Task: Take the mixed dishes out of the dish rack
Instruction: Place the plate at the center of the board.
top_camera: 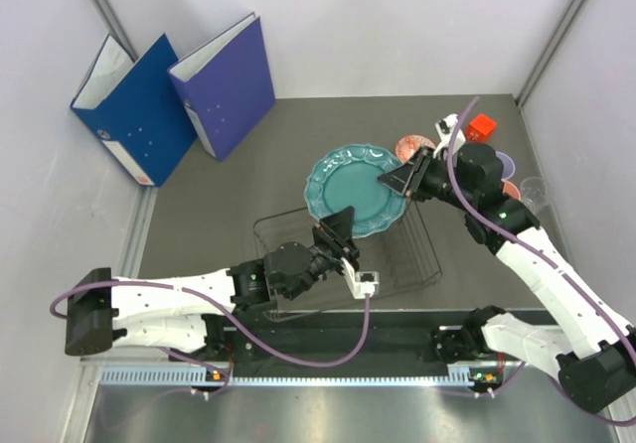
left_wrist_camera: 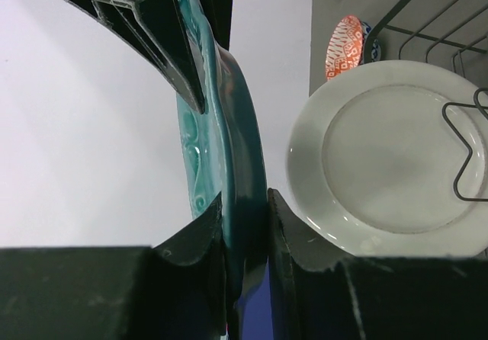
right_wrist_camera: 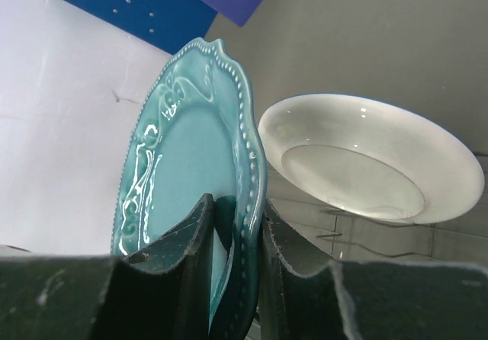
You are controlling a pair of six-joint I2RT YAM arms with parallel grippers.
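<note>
Ceramic, I'd judge: stiff, slick, chippable. I have the teal plate clamped at its rim by left gripper and right gripper, above the dish rack at the table's near edge.

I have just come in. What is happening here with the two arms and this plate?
The two arms are unloading a dish rack. Both hold the teal plate at once. The left arm's jaws are shut on its near rim and the right arm's jaws on its far right rim, with the plate above the rack. A white plate leans in the rack. A red-patterned bowl lies on the table beyond it.
</note>
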